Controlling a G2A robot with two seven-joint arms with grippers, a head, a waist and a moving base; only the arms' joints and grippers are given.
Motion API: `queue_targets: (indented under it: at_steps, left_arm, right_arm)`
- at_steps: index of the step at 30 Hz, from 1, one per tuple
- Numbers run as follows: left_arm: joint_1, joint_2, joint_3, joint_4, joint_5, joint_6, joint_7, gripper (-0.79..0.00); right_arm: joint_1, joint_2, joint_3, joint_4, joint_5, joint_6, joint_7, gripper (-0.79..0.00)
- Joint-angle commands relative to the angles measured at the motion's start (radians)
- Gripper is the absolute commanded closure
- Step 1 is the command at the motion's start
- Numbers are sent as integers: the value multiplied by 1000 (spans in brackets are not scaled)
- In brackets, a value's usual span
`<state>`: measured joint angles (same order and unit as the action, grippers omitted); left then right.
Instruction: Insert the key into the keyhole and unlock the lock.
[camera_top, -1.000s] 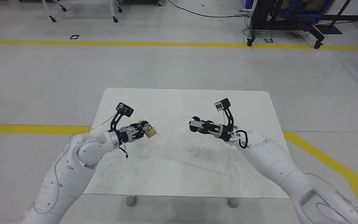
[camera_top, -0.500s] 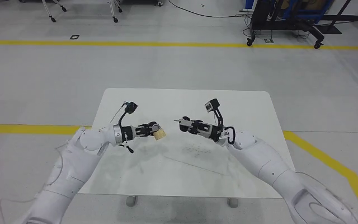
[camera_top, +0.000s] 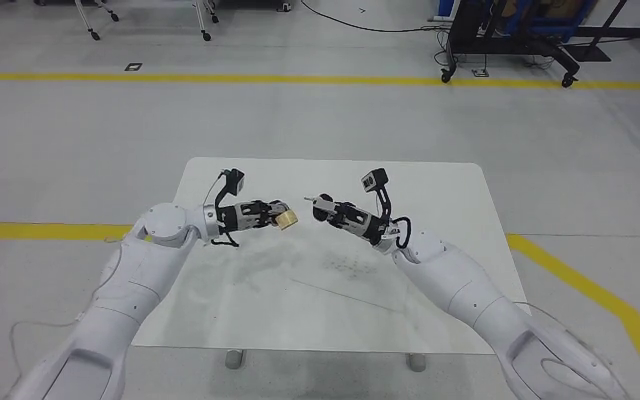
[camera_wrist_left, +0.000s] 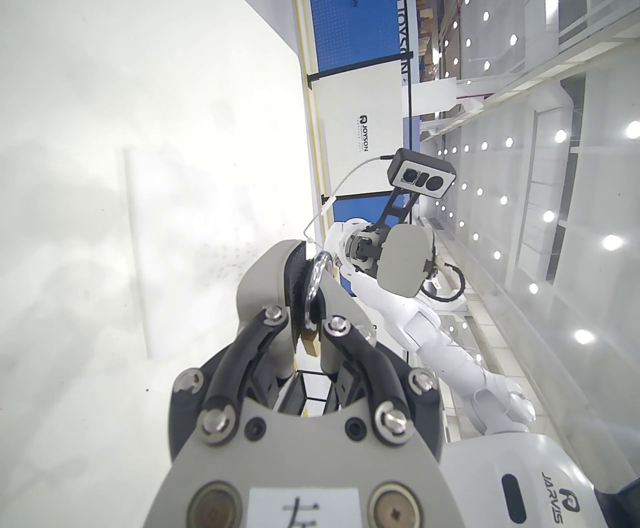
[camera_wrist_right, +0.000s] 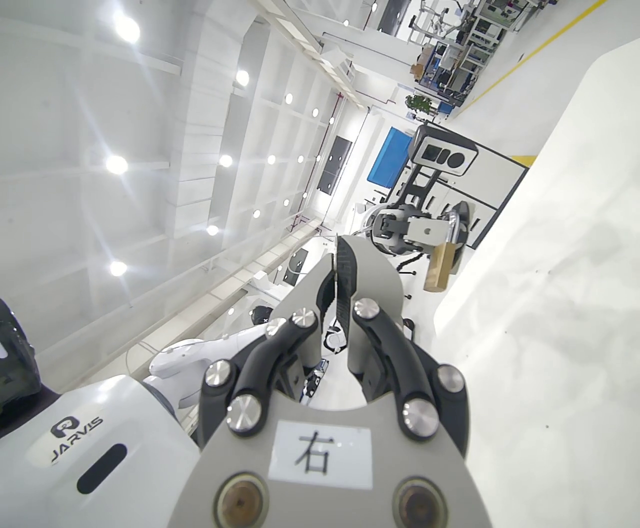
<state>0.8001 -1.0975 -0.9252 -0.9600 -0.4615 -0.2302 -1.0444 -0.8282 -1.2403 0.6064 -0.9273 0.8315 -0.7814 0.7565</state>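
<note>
The small brass padlock (camera_top: 287, 218) with a silver steel shackle is held up in the air over the middle of the white rectangular worktop (camera_top: 450, 190). It is gripped by its shackle in the left end effector (camera_top: 270, 214), whose grey fingers are clamped tight on the metal loop. From that arm's wrist you can see the loop (camera_wrist_left: 314, 272) squeezed between the ribbed pads, with a corner of the brass body poking out past them. Near it but apart from it is the thin silvery key (camera_top: 311, 199), jutting out of the right end effector (camera_top: 323, 207), which is clenched on it. The key's tip points across toward the other arm, with a small gap left between it and the brass padlock. From the right wrist, that end effector's two fingers (camera_wrist_right: 367, 280) are pressed together. Beyond them the padlock (camera_wrist_right: 439, 267) sticks out from the opposite end effector (camera_wrist_right: 452, 225). Both arms are raised off the worktop, one at either side of its middle.
</note>
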Motion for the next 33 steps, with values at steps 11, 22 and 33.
queue_targets:
  at_steps: [11, 22, 33]
  left_arm:
    - [51, -23, -33, -26, -177, 127, 122, 0]
    - [44, -26, -36, -9, -144, 148, 69, 0]
    - [70, -26, -42, -30, -161, 286, 94, 0]
  right_arm:
    - [-75, 6, 34, -143, -496, 182, -472, 0]
    - [-188, 50, 97, -363, -1120, 392, -817, 0]
    - [-175, 48, 102, -307, -1249, 364, -824, 0]
